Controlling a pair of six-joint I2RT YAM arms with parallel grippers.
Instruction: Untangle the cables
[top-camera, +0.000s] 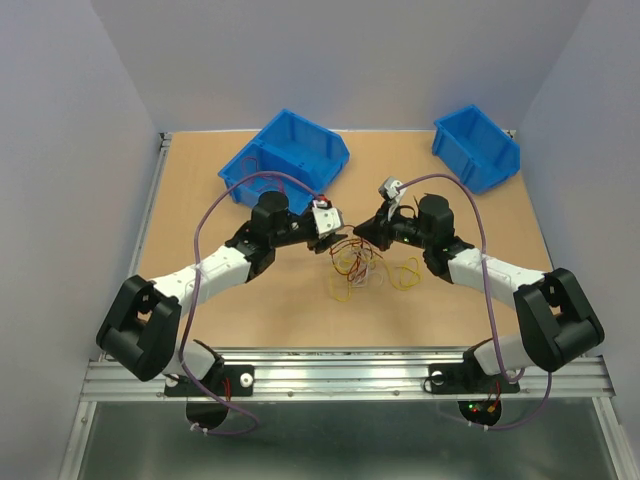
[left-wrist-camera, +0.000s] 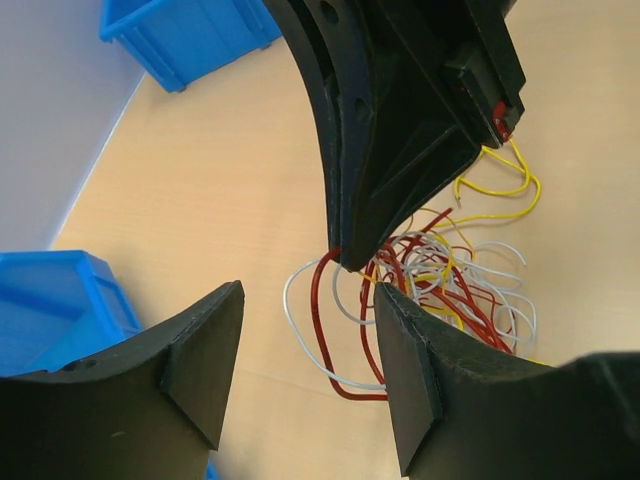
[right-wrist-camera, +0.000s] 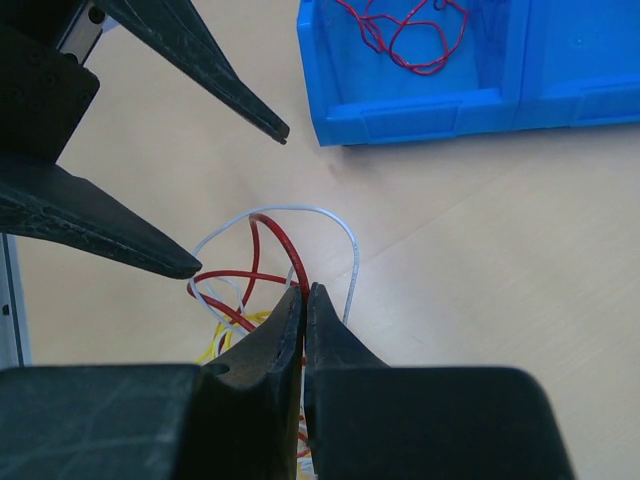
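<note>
Tan table (top-camera: 190, 180) | pale walls (top-camera: 60, 150) | left end effector (left-wrist-camera: 305, 340) wide | right end effector (right-wrist-camera: 304, 300) pinching cables (top-camera: 360, 265)

left arm (top-camera: 215, 265): white links, black joint housings | right arm (top-camera: 480, 270): same white-and-black build | purple cords (top-camera: 196, 250): one looped along each arm | left gripper (left-wrist-camera: 308, 300): matte black wedge fingers | right gripper (right-wrist-camera: 305, 300): black tapered fingers | right base (top-camera: 470, 385): red, black wires
</note>
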